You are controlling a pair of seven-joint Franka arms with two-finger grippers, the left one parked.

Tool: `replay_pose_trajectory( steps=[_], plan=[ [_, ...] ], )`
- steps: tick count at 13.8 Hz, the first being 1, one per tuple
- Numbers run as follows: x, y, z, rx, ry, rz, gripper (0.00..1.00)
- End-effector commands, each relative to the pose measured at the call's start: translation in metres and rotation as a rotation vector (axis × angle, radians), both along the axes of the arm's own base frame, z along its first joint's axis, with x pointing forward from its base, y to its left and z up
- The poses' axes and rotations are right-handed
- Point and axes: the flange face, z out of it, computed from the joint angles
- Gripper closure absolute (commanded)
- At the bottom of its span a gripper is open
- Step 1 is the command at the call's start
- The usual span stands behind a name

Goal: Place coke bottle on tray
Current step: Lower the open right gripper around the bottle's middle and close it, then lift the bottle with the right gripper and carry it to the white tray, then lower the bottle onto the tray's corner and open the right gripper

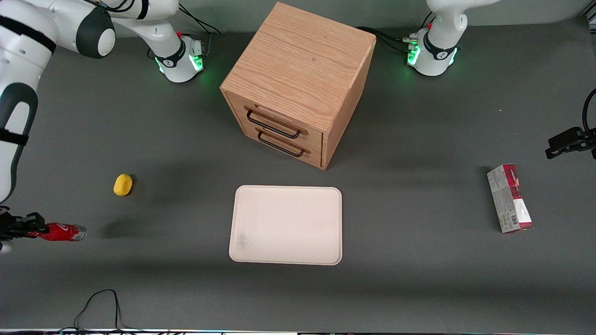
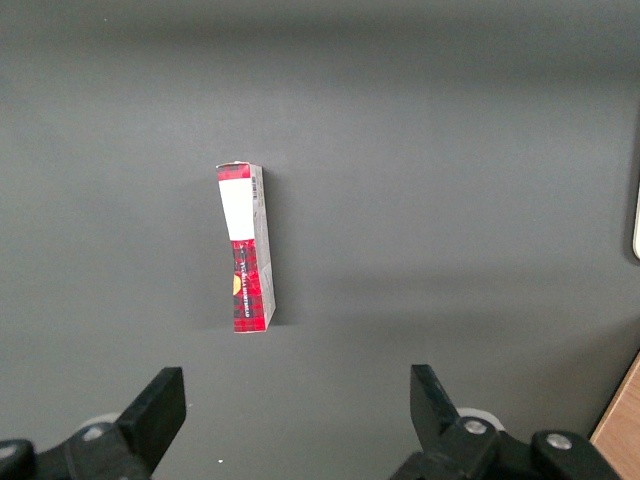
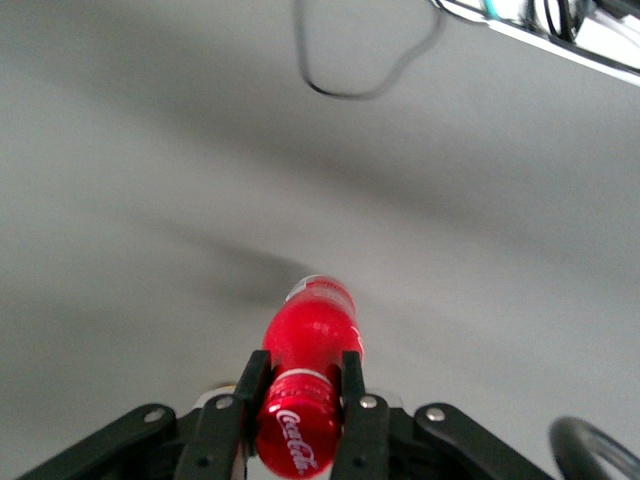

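The coke bottle [image 1: 63, 231] is a small red bottle with a silvery base, at the working arm's end of the table. My right gripper [image 1: 33, 230] is shut on its cap end and holds it upright, silvery base pointing down, with a shadow on the table beside it. In the right wrist view the two black fingers [image 3: 252, 375] clamp the red cap of the bottle [image 3: 312, 335], and the gripper [image 3: 303, 372] points down at the table. The cream tray [image 1: 288, 223] lies flat mid-table, well apart from the bottle, with a grey smudge near one corner.
A wooden two-drawer cabinet [image 1: 298, 79] stands farther from the camera than the tray. A small yellow object [image 1: 123, 184] lies between bottle and cabinet. A red-and-grey carton [image 1: 510, 197] lies toward the parked arm's end, also in the left wrist view [image 2: 246, 250]. A black cable [image 1: 100, 302] loops at the table's near edge.
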Motion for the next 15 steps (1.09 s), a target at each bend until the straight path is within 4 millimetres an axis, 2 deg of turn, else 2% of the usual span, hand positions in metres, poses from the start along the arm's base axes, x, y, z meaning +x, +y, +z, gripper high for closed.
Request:
replay_pose_trajectory(
  steps=[1, 3, 5, 7, 9, 10, 12, 15],
  plan=[
    [0.002, 0.078, 0.080, -0.011, -0.031, -0.032, 0.91],
    [-0.003, 0.150, 0.112, 0.058, -0.057, -0.056, 0.90],
    [-0.003, 0.231, 0.112, 0.072, -0.055, -0.092, 0.90],
    [-0.005, 0.325, 0.101, 0.050, -0.093, -0.136, 0.90],
    [-0.006, 0.401, 0.067, 0.058, -0.119, -0.154, 0.88],
    [-0.002, 0.428, 0.041, 0.072, -0.128, -0.161, 0.88],
    [0.011, 0.453, -0.012, 0.081, -0.155, -0.177, 0.88],
    [0.022, 0.466, -0.074, 0.106, -0.173, -0.166, 0.87]
  ],
)
